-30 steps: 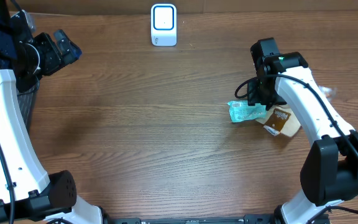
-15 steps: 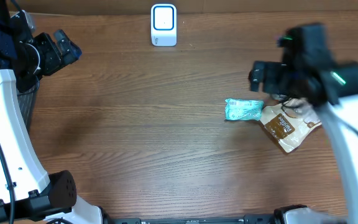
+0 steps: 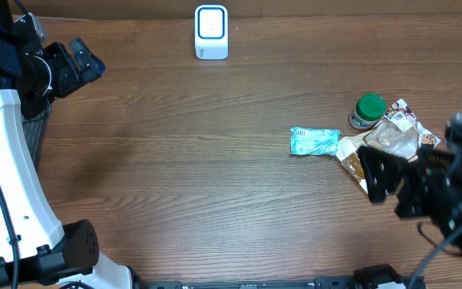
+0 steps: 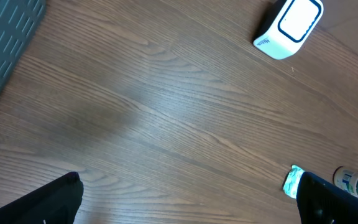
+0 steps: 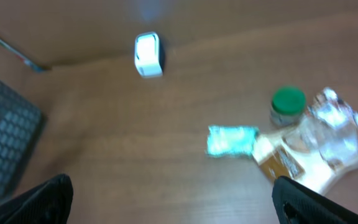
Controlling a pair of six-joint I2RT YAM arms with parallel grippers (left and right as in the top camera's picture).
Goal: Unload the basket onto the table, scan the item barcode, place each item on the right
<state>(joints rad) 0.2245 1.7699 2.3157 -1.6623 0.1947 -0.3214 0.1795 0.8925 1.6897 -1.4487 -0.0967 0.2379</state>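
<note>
While my right hand [image 3: 387, 183] hangs blurred above the near right part of the table [image 3: 215, 185], its own camera shows both fingers [image 5: 45, 196] spread wide at the bottom corners of the view, with nothing between them. My left hand [image 3: 79, 60] sits far off at the back left, beside the dark mesh basket [image 4: 2, 43]. Its fingers [image 4: 48, 202] are just as wide apart and empty. I see the teal packet [image 3: 314, 141] lying flat on the wood, right of centre, clear of both hands. Its right end is just beside a brown pouch [image 3: 351, 159], and I cannot tell whether the two touch. I cannot make out a barcode on the packet at this size. Behind the pouch a green-capped bottle [image 3: 368, 111] stands upright, and next to it a clear crinkled bag [image 3: 399, 132] lies partly over the pouch. From overhead, my right hand covers the near end of that pouch. I find the white scanner [image 3: 212, 32], with its blue-edged face, at the far edge of the table near the middle, well apart from the packet and from either hand.
</note>
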